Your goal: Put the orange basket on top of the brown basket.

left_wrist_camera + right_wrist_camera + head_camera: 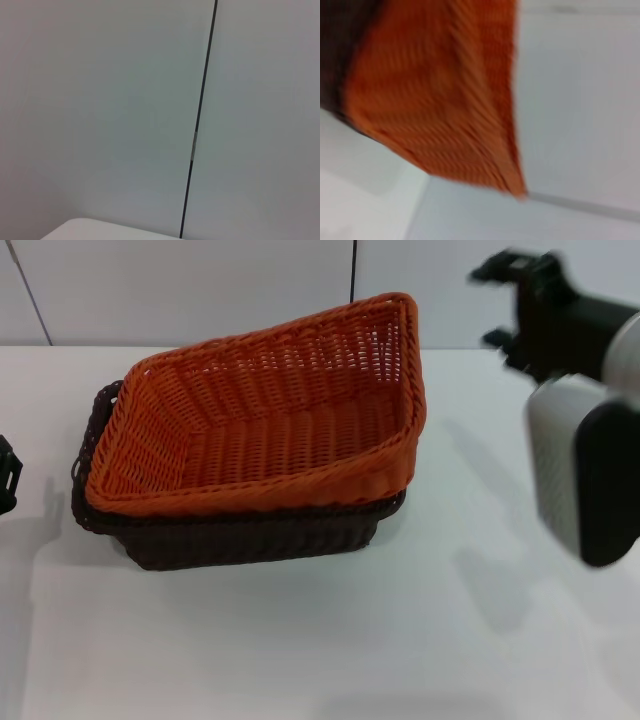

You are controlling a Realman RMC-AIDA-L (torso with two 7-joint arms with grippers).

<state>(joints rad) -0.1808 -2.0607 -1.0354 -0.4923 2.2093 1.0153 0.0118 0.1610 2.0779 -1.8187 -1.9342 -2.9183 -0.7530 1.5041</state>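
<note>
The orange basket [270, 425] rests on the brown basket [250, 535] in the middle of the table. It sits askew and tilted, with its far right corner raised. My right gripper [497, 304] is off to the right of the baskets, lifted above the table, open and empty, touching nothing. The right wrist view shows the orange basket [440, 95] blurred, with a bit of the brown basket [340, 45] beside it. Only a black piece of my left gripper [6, 475] shows at the left edge of the head view, apart from the baskets.
The white table [330, 640] carries the baskets, with a pale wall [200, 290] behind it. The left wrist view shows only the wall [100, 100], its dark seam [200, 110], and a corner of the table [100, 230].
</note>
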